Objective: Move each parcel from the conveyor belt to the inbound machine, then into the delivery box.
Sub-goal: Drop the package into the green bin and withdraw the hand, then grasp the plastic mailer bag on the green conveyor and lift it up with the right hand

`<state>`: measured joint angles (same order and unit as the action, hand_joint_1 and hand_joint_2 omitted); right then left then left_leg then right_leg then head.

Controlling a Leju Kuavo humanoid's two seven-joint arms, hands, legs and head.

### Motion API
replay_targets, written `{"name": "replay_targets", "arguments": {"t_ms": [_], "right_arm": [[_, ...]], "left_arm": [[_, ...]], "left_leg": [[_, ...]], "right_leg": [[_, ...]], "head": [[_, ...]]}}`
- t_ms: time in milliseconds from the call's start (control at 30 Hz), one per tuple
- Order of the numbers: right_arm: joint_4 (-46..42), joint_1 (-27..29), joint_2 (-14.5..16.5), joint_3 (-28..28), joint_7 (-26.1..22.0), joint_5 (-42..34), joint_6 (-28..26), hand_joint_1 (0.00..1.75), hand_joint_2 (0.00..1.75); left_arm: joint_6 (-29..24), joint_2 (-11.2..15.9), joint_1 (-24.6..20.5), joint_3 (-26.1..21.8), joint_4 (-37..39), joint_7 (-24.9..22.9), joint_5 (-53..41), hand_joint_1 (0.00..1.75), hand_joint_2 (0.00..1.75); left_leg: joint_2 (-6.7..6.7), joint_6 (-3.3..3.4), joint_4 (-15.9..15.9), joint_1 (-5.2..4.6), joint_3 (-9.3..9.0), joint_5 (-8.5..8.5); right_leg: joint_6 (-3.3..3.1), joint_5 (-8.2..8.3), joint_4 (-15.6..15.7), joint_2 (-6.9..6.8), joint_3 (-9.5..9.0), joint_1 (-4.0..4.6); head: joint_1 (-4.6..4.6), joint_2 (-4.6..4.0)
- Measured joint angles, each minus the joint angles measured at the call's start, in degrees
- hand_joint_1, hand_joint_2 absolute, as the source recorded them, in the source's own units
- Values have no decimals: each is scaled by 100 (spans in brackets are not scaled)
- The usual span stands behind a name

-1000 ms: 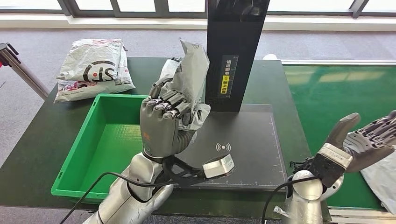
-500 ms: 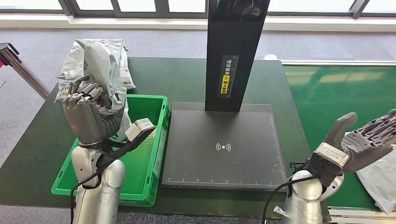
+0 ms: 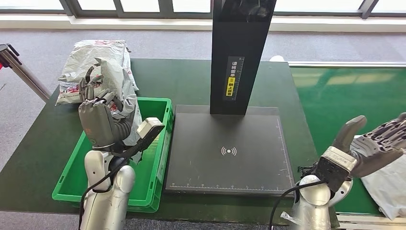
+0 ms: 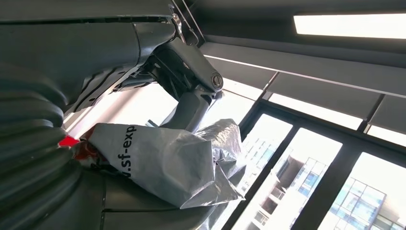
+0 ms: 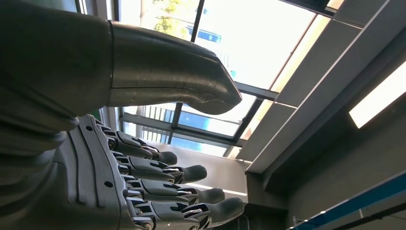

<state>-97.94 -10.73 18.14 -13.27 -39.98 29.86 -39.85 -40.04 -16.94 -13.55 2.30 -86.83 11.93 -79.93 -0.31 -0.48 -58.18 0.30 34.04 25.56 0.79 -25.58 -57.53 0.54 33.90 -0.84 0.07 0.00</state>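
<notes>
Grey plastic parcel (image 3: 115, 81) clamped in left hand (image 3: 100, 122) above green box (image 3: 158, 158); right hand (image 3: 378, 146) spread, empty.

On the worktop (image 3: 33, 143), the box (image 3: 158, 158) sits left of the scanner plate (image 3: 230, 148); a parcel (image 3: 98, 60) lies behind the box. The conveyor belt (image 3: 344, 96) runs right of the worktop.

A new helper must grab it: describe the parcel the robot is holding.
Find the green crate left of the black scanner pad. Above its far left corner, the left hand grips a crumpled grey parcel. Unlike the bag lying on the table behind, it is held upright in the air.
</notes>
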Motion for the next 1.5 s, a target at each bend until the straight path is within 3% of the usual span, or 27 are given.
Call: {"name": "replay_targets", "arguments": {"t_ms": [133,767,1367,1500], "right_arm": [[0,0,0,0,0,0,0,0,175],[3,-1,0,-4,0,11,0,0,175],[9,-1,0,-4,0,11,0,0,175],[29,-3,0,-5,0,29,0,0,175]], "left_arm": [[0,-1,-1,0,42,1,2,0,0],[-4,-2,66,-260,-175,955,1148,0,0],[-4,-2,84,-333,-232,1032,1238,0,0],[-4,-2,94,-380,-246,1238,1459,0,0]], "left_leg": [[0,0,0,0,0,0],[-1,0,0,0,2,0],[-2,0,0,0,2,0],[-2,0,0,0,3,0]], "right_leg": [[0,0,0,0,-1,0],[0,0,-1,0,-1,0],[0,0,-1,-1,-2,0],[0,0,-1,-1,-2,0]], "head": [[1,0],[0,0],[0,0],[1,0]]}}
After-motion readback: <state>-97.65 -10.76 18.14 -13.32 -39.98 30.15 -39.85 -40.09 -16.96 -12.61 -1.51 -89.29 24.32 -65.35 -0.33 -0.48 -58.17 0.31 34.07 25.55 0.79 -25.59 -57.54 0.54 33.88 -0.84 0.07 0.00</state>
